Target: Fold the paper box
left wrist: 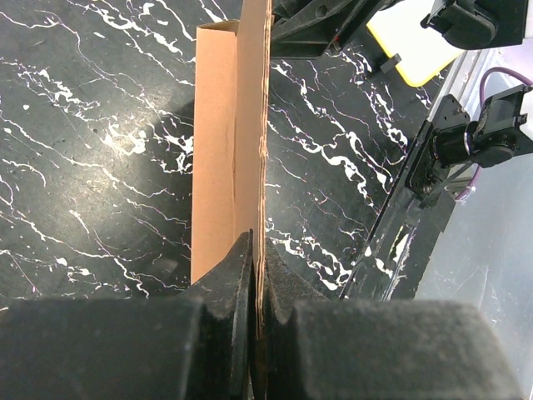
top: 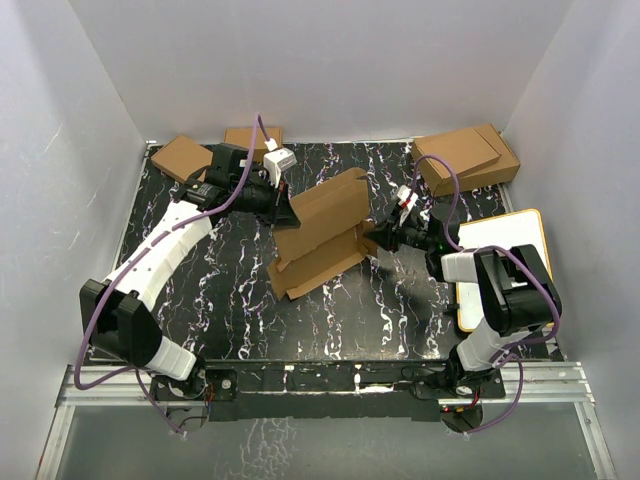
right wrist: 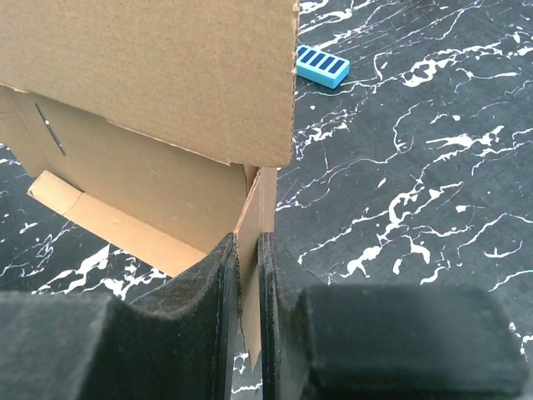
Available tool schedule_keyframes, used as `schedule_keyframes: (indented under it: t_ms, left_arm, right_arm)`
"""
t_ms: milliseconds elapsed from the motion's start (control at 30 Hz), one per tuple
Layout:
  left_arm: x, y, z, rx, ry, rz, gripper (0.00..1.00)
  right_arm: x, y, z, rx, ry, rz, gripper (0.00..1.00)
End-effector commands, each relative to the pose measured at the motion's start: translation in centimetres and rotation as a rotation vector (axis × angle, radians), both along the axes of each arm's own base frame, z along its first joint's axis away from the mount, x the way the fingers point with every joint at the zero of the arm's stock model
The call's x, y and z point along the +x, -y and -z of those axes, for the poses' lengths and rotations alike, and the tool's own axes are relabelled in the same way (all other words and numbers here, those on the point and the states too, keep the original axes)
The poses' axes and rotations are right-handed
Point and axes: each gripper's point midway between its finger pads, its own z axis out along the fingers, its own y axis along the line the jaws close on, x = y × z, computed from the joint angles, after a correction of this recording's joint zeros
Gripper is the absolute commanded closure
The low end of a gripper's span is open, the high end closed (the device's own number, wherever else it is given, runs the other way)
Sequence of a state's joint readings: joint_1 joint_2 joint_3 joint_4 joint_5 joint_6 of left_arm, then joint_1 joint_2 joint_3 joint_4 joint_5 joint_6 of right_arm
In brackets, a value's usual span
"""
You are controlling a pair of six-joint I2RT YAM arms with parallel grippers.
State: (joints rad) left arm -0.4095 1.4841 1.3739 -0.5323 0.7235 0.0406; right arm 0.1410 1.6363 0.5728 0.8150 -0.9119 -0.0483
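The paper box is a partly folded brown cardboard sheet in the middle of the black marbled table, one panel raised, lower flaps resting on the table. My left gripper is shut on the raised panel's left edge; the left wrist view shows the cardboard edge pinched between both fingers. My right gripper is part open around a side flap at the sheet's right end; the right wrist view shows that flap between the fingers, under the big panel.
Two small brown boxes lie at the back left, larger stacked boxes at the back right. A white board with a yellow rim lies at the right edge. A small blue block lies beyond the sheet.
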Motion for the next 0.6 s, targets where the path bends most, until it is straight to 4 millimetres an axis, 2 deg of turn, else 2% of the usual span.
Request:
schedule_keyframes:
  t_ms: [0,233,333,500,567]
  left_arm:
    - [-0.8,-0.1,0.1,-0.003,-0.016,0.016,1.0]
    - [-1.4,-0.2,0.0,-0.01,-0.007,0.03,1.0]
    - [-1.6,-0.2,0.1,-0.01,-0.011,0.036,1.0]
    - [-1.9,-0.3,-0.1,-0.014,0.008,0.048,1.0]
    - [-2.1,-0.3,-0.4,-0.018,0.016,0.06,1.0]
  right_arm:
    - [-0.9,-0.6,-2.4,0.015,0.059,-0.058,0.83]
    - [-2.5,-0.8,-1.7,0.026,0.009,-0.056,0.81]
    - [-2.6,-0.6,-1.2,0.034,-0.021,-0.016,0.81]
    - [-2.2,-0.3,-0.7,0.058,-0.036,0.06,0.87]
    - [-2.4,-0.6,-1.3,0.093,-0.004,0.066,0.89]
